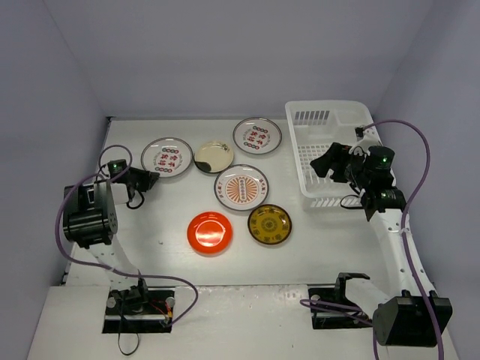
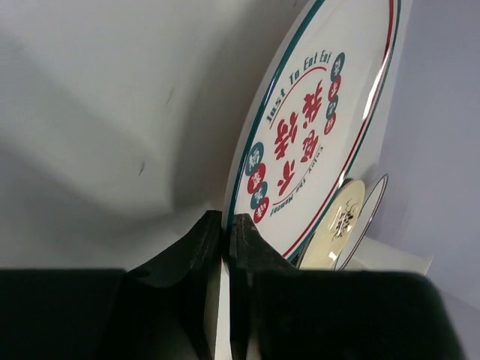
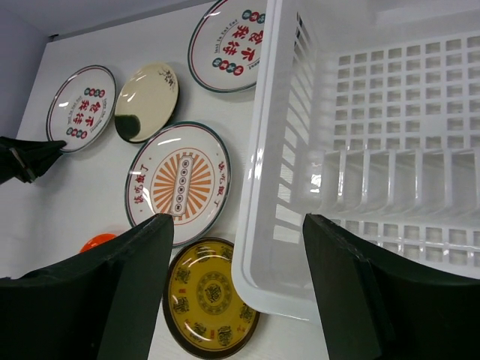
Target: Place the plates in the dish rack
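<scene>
The white table (image 1: 150,247) is the biggest thing. The rack (image 1: 309,116) sits on its far right side. It is a white plastic basket w/ slots in the walls and square holes in the floor.

All six plates I can see lie flat on the table, left of the rack and outside it. The sun plate (image 1: 241,187) is in the middle: white, w/ an orange sun shape and red signs at both sides. The far plate (image 1: 257,136) is just beside the rack's far left corner: white, w/ red signs and round red and green dots. The left plate (image 1: 166,157) looks the same. It has a thin green and red line round the rim, and it says "Just To Eat Eat" in dark letters over big red signs. The small red words under them I can't read. The red plate (image 1: 209,232) is plain orange-red. The brown plate (image 1: 270,224) next to it is dark yellow w/ a round pattern. The cream plate (image 1: 214,157) is smallest, betw. the left and far plates.

My left hand (image 2: 225,232) is pinched shut on the left plate's near rim. My right hand (image 3: 236,221) is wide open w/ nothing in it, up over the rack's left side.
</scene>
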Robot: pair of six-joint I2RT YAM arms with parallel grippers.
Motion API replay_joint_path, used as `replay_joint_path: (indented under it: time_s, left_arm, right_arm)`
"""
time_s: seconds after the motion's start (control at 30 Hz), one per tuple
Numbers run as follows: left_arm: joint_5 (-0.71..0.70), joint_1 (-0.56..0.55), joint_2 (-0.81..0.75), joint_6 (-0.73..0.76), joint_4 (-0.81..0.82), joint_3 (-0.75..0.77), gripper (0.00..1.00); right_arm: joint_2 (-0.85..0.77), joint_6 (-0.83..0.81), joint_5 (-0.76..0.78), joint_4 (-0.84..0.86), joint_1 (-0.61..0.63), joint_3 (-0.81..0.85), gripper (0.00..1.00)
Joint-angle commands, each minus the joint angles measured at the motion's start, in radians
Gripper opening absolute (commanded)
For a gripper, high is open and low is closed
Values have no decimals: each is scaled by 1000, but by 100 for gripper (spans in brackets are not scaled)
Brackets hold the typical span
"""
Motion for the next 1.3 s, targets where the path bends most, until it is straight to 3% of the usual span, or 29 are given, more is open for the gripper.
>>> replay_joint_path:
  time_s: [0.0,0.23,0.47,0.67,1.0,1.07,1.1,1.2,1.27]
  left_arm:
    - [3,32,-171,68,-59,-31,0]
    - [152,34,-507,140,-168,-19,0]
    - [432,14,-628,105,-194,-5,0]
    - [472,-38,-731,209,-347,40,0]
    - [522,-115,-797,244,-398,69,0]
    - [519,-121,-805,266,-418,73,0]
    - [519,-124,-806,272,-458,70,0]
    - [503,-123,-809,306,-512,70,0]
    - [474,-124,-803,336,-545,73,2]
  right_arm:
    - [21,63,-64,99,18,44,71]
    - [127,152,-49,158,210,117,71]
    - [300,239,-12,247,418,254,72]
    - [475,261,-9,273,527,427,72]
    - [671,295,1,285,625,605,69]
    - [685,293,-2,285,633,622,58]
    - [690,293,-4,288,634,631,43]
    - [676,264,27,271,634,636,12]
    - [664,224,44,256,630,631,3]
